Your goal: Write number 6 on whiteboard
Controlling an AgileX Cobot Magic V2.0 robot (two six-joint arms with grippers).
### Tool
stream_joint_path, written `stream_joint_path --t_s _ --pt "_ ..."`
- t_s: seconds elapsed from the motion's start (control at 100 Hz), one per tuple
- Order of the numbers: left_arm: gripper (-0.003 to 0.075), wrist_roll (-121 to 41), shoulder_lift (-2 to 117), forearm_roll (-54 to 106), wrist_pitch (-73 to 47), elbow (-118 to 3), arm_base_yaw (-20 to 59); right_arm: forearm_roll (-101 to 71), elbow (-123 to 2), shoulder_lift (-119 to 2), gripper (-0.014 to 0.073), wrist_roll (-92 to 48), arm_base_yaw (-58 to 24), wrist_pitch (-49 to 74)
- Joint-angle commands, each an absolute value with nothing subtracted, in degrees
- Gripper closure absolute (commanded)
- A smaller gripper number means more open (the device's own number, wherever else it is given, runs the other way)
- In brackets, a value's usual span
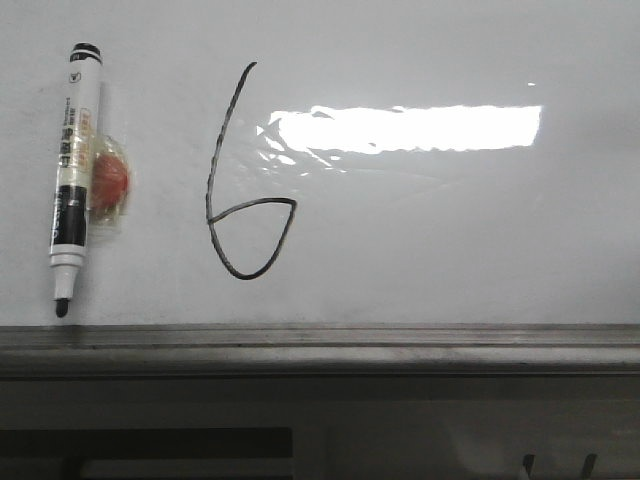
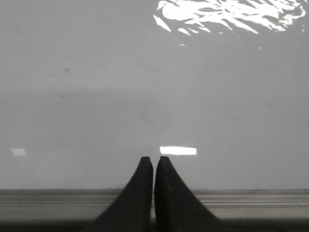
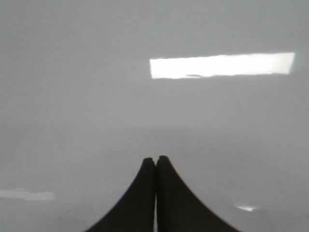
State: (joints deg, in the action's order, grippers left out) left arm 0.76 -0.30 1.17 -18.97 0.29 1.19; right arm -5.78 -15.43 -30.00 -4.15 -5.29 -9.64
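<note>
With the number 6 (image 1: 243,180) drawn on the whiteboard (image 1: 450,250), the marker (image 1: 72,170) lies left of it, uncapped, both arms' jaws together and empty, judged finished.

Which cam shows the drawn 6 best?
Front view: the whole 6 shows on the whiteboard, right of the marker. Both wrist views show only bare board and glare, no 6.

Marker (image 1: 75,175) blocks whiteboard (image 1: 450,250) left; right side open.
</note>
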Motion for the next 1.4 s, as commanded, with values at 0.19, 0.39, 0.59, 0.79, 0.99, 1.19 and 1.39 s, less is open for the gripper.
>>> stream_joint_path --t_s 0.19,0.39,0.59,0.79,0.99,1.19,1.39 --pt "0.0741 1.21 -1.87 1.31 -15.28 0.65 1.02 -5.05 -16.94 -30.07 0.0657 -6.63 -3.18 -14.44" --pt "0.0741 1.21 -1.87 1.31 -15.28 0.65 1.02 -5.05 -16.94 -29.98 0.0657 -6.63 -3.18 -14.44" --pt "0.0741 1.21 -1.87 1.31 -15.28 0.65 1.02 -5.05 -15.12 -27.12 0.0657 -6.63 -3.18 -14.54" --pt "0.0741 1.21 -1.87 1.31 -15.28 0.65 1.02 -3.5 -11.32 -23.36 0.0657 -6.63 -3.18 -14.68" --pt "0.0741 1.21 -1.87 1.31 -15.28 0.65 1.02 -2.82 -9.44 -21.24 0.0657 -6.02 -3.18 -14.82" --pt "0.0741 1.21 -1.87 1.31 -15.28 0.65 1.02 -0.99 -7.07 -18.7 0.0657 -3.15 -1.79 -14.43" --pt "0.0741 1.21 -1.87 1.31 -15.28 0.65 1.02 -0.99 -4.5 -15.69 0.0657 -3.0 -0.57 -14.43"
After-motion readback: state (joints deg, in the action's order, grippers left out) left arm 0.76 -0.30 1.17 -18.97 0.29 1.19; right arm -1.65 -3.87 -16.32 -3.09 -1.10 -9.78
